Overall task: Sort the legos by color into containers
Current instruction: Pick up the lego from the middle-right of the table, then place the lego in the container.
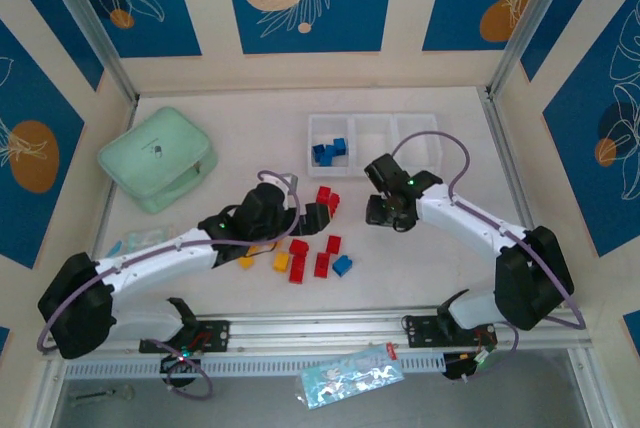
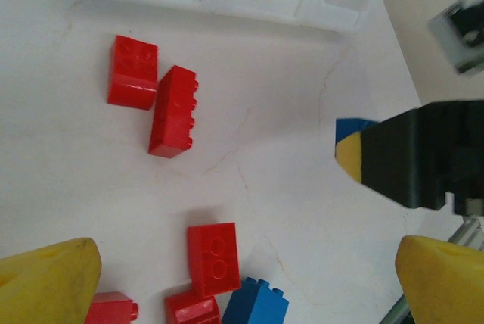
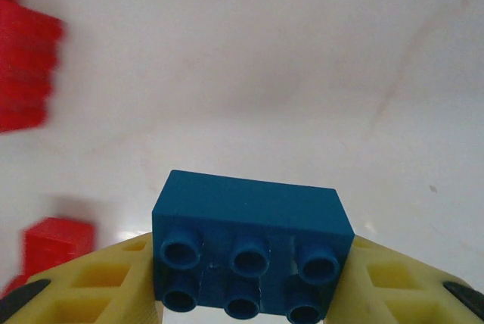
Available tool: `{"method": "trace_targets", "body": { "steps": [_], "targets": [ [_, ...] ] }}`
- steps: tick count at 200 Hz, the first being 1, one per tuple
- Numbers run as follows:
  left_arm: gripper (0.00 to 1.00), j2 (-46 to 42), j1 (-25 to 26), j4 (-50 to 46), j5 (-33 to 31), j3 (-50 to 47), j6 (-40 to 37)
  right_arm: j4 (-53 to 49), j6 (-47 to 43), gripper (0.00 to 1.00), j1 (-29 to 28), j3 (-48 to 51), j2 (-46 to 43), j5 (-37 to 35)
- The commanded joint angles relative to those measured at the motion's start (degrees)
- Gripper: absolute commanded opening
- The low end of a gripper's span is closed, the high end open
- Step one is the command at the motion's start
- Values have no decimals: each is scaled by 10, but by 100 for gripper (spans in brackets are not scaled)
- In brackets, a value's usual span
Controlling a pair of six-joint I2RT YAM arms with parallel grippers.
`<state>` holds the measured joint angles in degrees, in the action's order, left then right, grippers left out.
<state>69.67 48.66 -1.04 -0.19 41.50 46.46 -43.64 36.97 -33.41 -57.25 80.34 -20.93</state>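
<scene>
No readable text anywhere; small emblem [image 1: 157, 149] on the mint green case [image 1: 150, 173] illegible.

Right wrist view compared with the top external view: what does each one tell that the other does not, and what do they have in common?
Right wrist view: the blue brick is clamped between the yellow pads of the right pincer, with its studs toward the camera.
Top external view: the white tray with blue bricks in its left compartment, the mint green case, and yellow-orange bricks among the loose ones.
Shared: the right pincer, red bricks and the white table.
</scene>
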Motion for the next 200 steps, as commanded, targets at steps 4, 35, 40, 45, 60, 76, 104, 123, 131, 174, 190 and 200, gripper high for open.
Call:
{"method": "trace_targets", "body": {
  "steps": [4,35,40,45,60,76,104,123,131,174,190,200],
  "targets": [
    [99,-29,-25,-39,5,-5,-26,33,-52,46,-21,-71,49,-6],
    [99,-47,-65,-70,26,0,-43,47,-89,46,-21,-181,140,6],
    [99,-49,-72,-78,30,3,-46,48,-94,47,-21,-196,153,5],
    [99,-53,-78,-86,31,6,-47,52,-99,47,-20,-213,167,6],
    [99,-62,-91,-93,31,4,-56,63,-117,47,-13,-259,208,14],
    [99,-70,-107,-96,39,3,-60,54,-136,48,-6,-318,261,1],
    [99,-81,-122,-111,37,11,-71,30,-154,48,11,-432,349,-5],
    [99,-86,-128,-112,36,13,-76,19,-159,50,23,-496,401,-4],
    [99,-87,-131,-115,37,15,-77,1,-159,50,28,-531,424,0],
    [99,-88,-138,-119,35,20,-84,-42,-167,60,33,-645,492,-9],
    [99,-88,-139,-121,35,23,-84,-40,-171,64,31,-648,483,-8],
    [99,-89,-139,-122,37,25,-86,-39,-171,66,29,-646,473,-10]
  ]
}}
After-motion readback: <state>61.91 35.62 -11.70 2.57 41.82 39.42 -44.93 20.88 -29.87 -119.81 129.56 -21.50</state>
